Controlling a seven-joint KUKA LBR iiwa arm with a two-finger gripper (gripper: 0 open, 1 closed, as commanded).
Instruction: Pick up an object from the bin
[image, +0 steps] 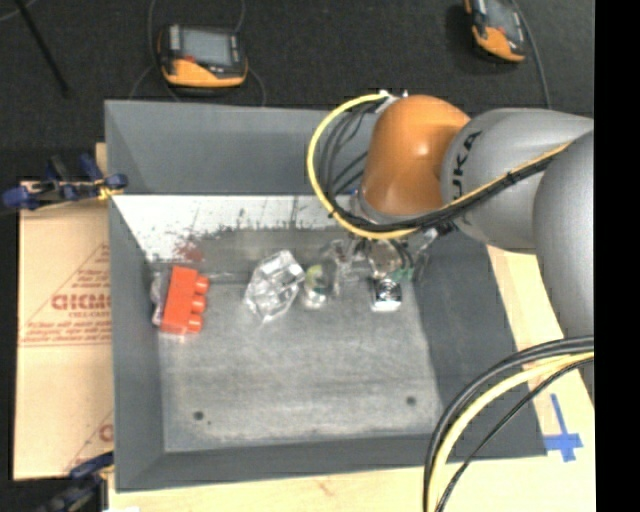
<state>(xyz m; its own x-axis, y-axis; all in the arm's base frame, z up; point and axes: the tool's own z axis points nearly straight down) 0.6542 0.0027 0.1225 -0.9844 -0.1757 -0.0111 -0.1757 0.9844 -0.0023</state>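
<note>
Inside the bin (300, 380), the things lie in a loose row across the back part of the floor, just before the far wall. Farthest left, near the left wall, lies a toy brick (182, 300), well apart from the rest. To its right, about mid-row, sits a crumpled plastic wrapper (274, 284), and just beside that, on its right, a small round piece (318, 291). Farther right lies a small stubby piece (386, 293), near the round one but apart from it. The arm (500, 190) reaches in over the right wall, and its gripper (353, 263) hangs above the gap between those two pieces, slightly behind both.
</note>
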